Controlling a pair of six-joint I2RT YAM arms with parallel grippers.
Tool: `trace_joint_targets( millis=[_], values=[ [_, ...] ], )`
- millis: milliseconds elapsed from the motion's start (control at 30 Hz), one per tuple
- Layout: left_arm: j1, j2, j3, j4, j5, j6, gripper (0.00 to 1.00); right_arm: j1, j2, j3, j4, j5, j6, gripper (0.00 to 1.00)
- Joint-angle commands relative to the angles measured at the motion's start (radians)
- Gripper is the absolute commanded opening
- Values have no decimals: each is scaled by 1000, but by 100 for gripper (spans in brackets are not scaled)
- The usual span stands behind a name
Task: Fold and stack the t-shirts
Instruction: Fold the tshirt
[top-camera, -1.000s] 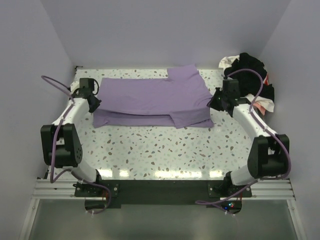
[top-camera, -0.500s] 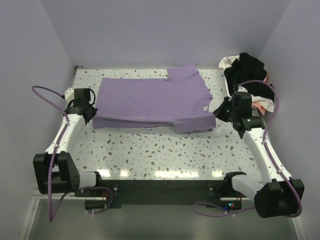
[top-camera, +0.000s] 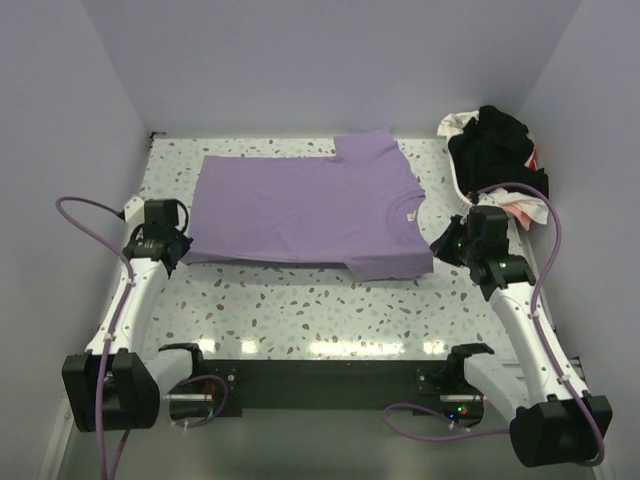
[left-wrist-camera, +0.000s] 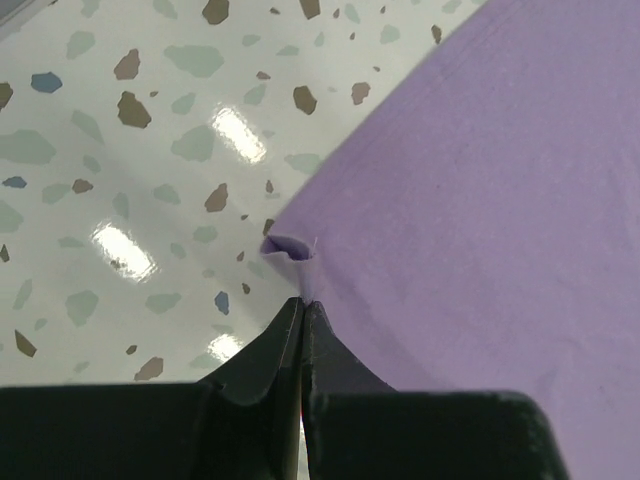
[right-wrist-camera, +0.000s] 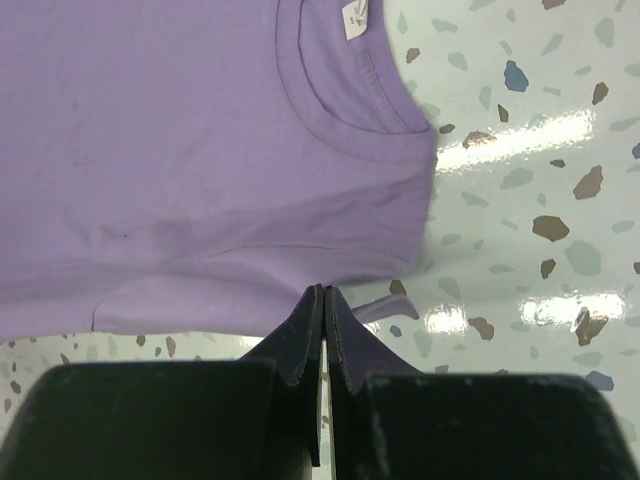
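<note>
Pinching the near left corner of the lilac t-shirt (top-camera: 300, 205) with its jaws pressed together, the left gripper (left-wrist-camera: 303, 306) is holding the cloth, while the right gripper (right-wrist-camera: 322, 293) is clamping the edge near the collar (right-wrist-camera: 345, 125), and the shirt is lying spread on the speckled table (top-camera: 300, 300).

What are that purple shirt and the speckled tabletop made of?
The purple t-shirt looks like soft knit cloth, likely cotton jersey: matte, puckered at its pinched corner, with a ribbed collar. The table looks like terrazzo or speckled laminate, hard and glossy: lamps mirror off it.
</note>
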Motion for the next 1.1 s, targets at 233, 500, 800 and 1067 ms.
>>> trace_joint_targets(
  millis=[233,500,800,1067],
  values=[
    [1,2,-89,43,-37,3,1,-3,5,23,-18,66,-43,0],
    [-1,210,37,97,-40,22,1,-3,228,144,45,51,-49,0],
    [-1,443,193,134,-17,22,1,-3,476,250,108,66,-32,0],
    [-2,589,314,140,-9,32,1,-3,596,312,144,90,-18,0]
  ],
)
